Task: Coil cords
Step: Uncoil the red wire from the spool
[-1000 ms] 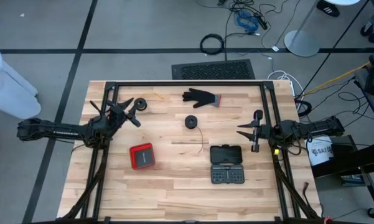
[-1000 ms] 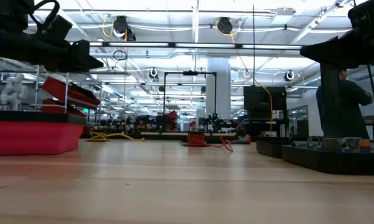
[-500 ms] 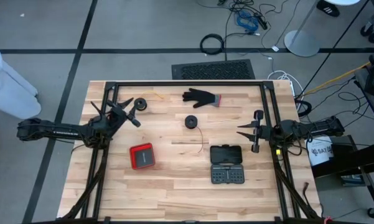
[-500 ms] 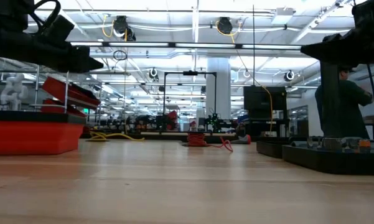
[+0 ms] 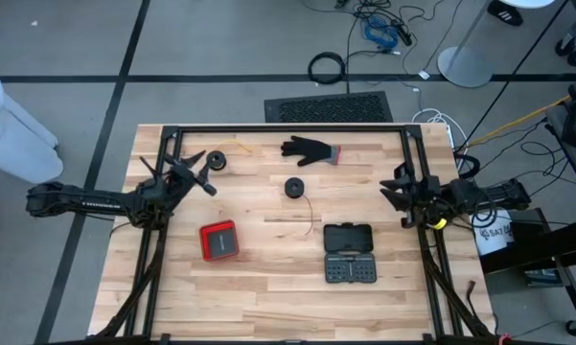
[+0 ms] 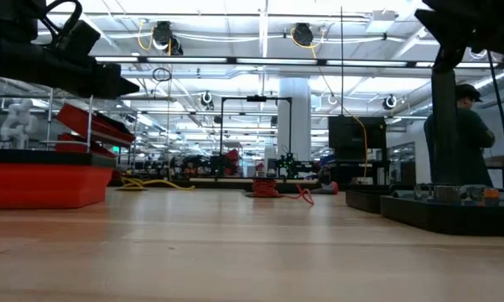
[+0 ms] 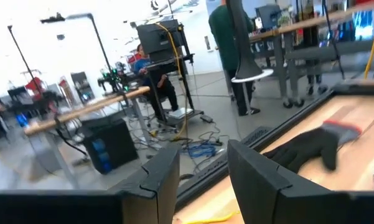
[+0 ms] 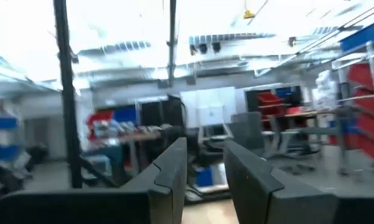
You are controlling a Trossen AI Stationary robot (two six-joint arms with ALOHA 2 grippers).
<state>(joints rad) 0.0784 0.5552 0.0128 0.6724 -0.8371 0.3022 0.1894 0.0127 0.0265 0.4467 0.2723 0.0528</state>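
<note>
The surface (image 5: 268, 287) is pale wood planks, standing on a grey floor (image 5: 220, 48) crossed by dark tape lines. Beyond its far edge lies a black ribbed mat (image 5: 328, 107), with a thick black cable ring (image 5: 327, 68) and loose blue and black wires farther off. A white round stand base (image 5: 472, 65) sits past the far right corner. The hall behind has white ceiling beams with strip lights, a white column (image 6: 293, 126), red bins (image 6: 46, 184), and a person (image 6: 461, 138) in dark green standing at the right.
</note>
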